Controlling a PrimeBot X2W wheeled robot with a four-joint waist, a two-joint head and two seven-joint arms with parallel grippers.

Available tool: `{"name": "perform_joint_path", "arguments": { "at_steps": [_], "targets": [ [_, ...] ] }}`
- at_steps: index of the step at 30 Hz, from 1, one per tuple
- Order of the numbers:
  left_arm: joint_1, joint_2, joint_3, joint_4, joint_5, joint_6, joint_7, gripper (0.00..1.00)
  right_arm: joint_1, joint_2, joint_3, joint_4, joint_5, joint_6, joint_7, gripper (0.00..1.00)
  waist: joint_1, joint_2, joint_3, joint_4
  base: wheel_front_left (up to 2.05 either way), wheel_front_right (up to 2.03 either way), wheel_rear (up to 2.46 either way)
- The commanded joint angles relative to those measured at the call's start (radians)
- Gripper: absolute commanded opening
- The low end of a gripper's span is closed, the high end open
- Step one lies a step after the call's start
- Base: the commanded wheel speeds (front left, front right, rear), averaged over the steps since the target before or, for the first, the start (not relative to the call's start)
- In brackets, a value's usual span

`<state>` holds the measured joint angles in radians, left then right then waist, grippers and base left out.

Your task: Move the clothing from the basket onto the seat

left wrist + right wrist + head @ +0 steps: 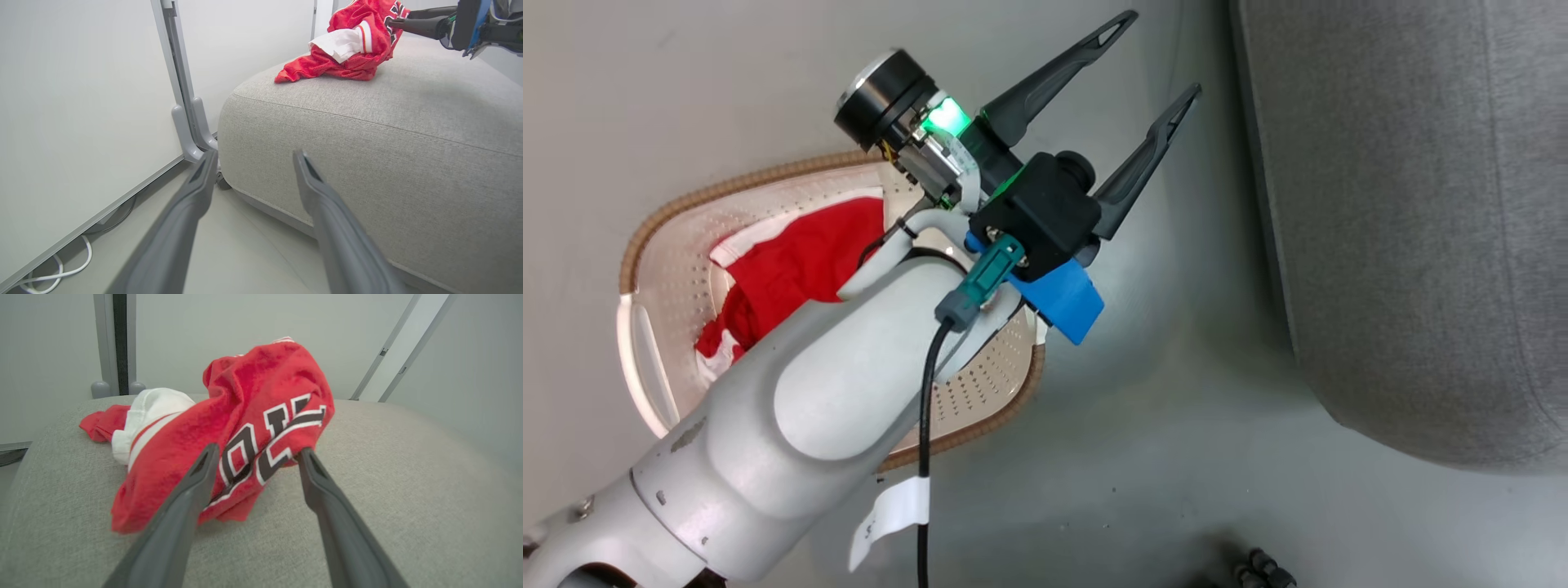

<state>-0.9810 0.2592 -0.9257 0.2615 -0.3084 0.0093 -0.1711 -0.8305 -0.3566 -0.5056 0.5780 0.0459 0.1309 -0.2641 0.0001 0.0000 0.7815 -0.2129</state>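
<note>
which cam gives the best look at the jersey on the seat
The right wrist view: the jersey lies close, lettering readable, just before the open right gripper. The left wrist view has it small and distant on the seat.

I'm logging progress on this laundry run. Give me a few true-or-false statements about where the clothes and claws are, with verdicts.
1. A red garment lies inside the basket. True.
2. The jersey lies on the floor. False: it sits crumpled on top of the seat.
3. The left claw is open and holds nothing. True.
4. The right claw is shut flat. False: its fingers stand apart, with their tips at the jersey.
5. The basket stands on the seat. False: it stands on the floor beside the seat.
</note>
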Motion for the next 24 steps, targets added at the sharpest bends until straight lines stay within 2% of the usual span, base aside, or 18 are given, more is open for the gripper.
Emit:
{"name": "perform_joint_path", "arguments": {
  "at_steps": [1, 7, 14, 20, 24],
  "targets": [
    [0.014, -0.002, 0.005, 0.008, -0.009, 0.008, -0.015, 1.0, 0.041, 0.008, -0.005, -0.027, 0.004, 0.0, -0.001, 1.0, -0.0001, 0.0, -0.048, -0.006, 0.0, 0.0, 0.0],
    [0.086, -0.001, 0.045, 0.046, -0.06, 0.033, -0.068, 1.0, 0.189, 0.06, 0.028, -0.204, 0.007, 0.0, -0.001, 1.0, -0.0001, 0.0, -0.173, -0.009, 0.0, 0.0, 0.0],
    [0.193, 0.005, 0.13, 0.062, -0.105, 0.071, -0.094, 1.0, 0.306, 0.109, 0.147, -0.375, 0.022, 0.0, -0.001, 1.0, -0.0001, 0.0, -0.313, 0.034, 0.0, 0.0, 0.0],
    [0.296, 0.008, 0.25, 0.009, -0.095, 0.094, -0.095, 1.0, 0.373, 0.139, 0.25, -0.453, 0.032, 0.0, -0.001, 1.0, -0.0001, 0.0, -0.396, 0.1, 0.0, 0.0, 0.0],
    [0.358, 0.007, 0.313, -0.008, -0.084, 0.091, -0.095, 1.0, 0.411, 0.161, 0.289, -0.478, 0.036, 0.0, -0.001, 1.0, -0.0001, 0.0, -0.435, 0.134, 0.0, 0.0, 0.0]
  ]
}}
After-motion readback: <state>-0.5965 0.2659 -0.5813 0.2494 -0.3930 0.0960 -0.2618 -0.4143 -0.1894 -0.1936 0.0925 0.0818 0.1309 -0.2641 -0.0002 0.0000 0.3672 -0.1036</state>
